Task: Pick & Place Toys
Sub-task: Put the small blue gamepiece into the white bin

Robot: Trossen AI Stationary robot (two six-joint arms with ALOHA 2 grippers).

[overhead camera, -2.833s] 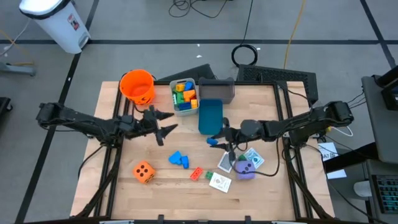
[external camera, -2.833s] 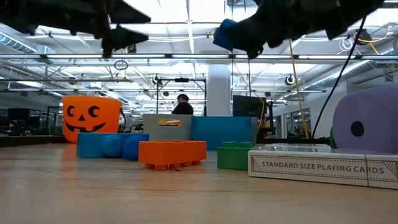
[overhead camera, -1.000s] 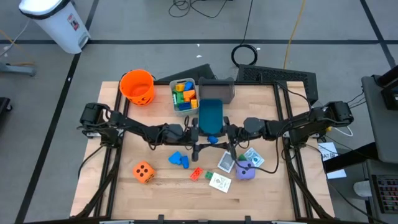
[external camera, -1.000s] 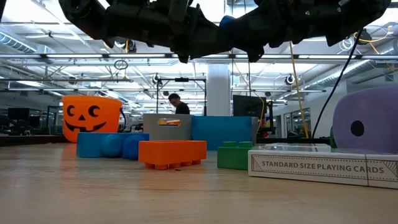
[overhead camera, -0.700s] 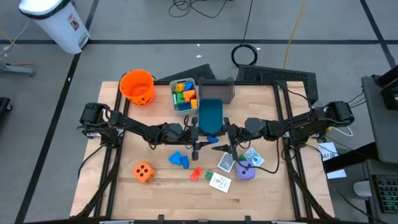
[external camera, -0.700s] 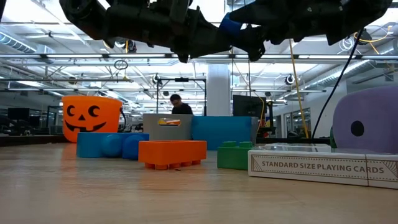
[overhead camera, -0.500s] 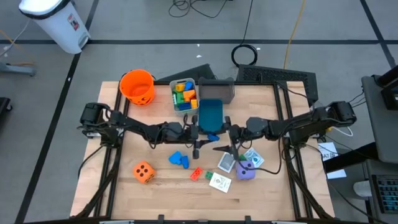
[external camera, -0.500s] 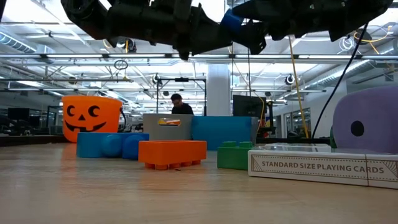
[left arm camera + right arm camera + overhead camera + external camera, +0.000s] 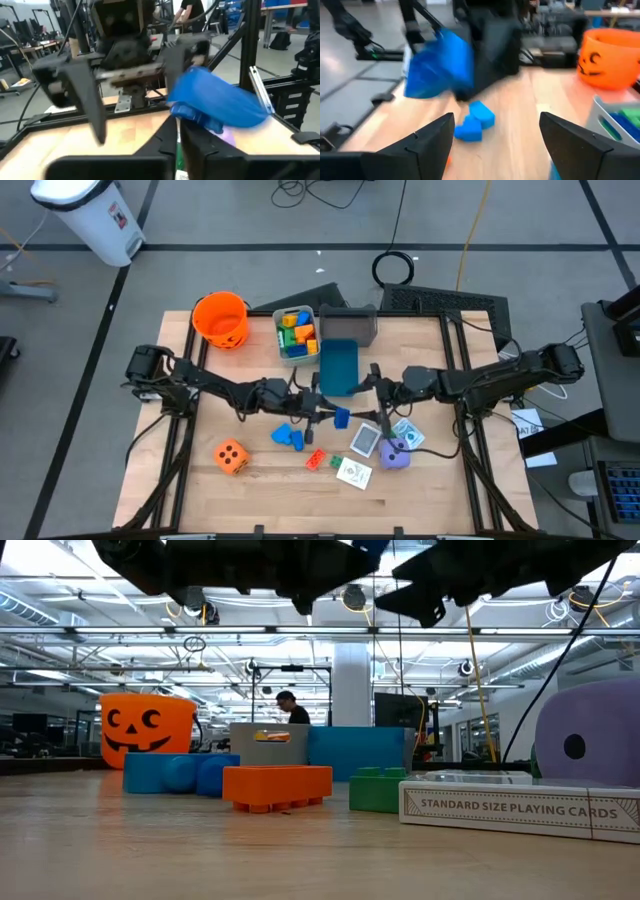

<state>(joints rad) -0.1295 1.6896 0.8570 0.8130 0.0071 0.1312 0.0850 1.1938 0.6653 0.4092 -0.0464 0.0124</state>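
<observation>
A blue plastic block (image 9: 342,418) hangs over the middle of the table with my left gripper (image 9: 330,416) shut on it; the left wrist view shows this block (image 9: 215,100) right beyond the fingers. My right gripper (image 9: 373,396) stands open just to the block's right, its fingers (image 9: 432,135) spread and touching nothing. On the table lie two blue blocks (image 9: 288,436), an orange dotted die (image 9: 231,456), red and green blocks (image 9: 316,460), a purple die (image 9: 396,454) and picture cards (image 9: 364,440). My left gripper pinches the blue block between its two fingers at the block's lower left part (image 9: 187,114). The fingers come level from the table's left. The block juts out past the fingertips toward the right arm and is lifted clear of the table.
At the far side stand an orange pumpkin bucket (image 9: 221,319), a clear bin of coloured blocks (image 9: 295,333), a blue bin (image 9: 339,366) and a grey bin (image 9: 349,325). A playing-card box (image 9: 520,810) lies near the purple die. A person (image 9: 288,705) stands beyond the table.
My left gripper has shut on the blue block that my right gripper held. My right gripper has opened and let go. The block stays lifted clear, now shifted a little toward the near edge.
</observation>
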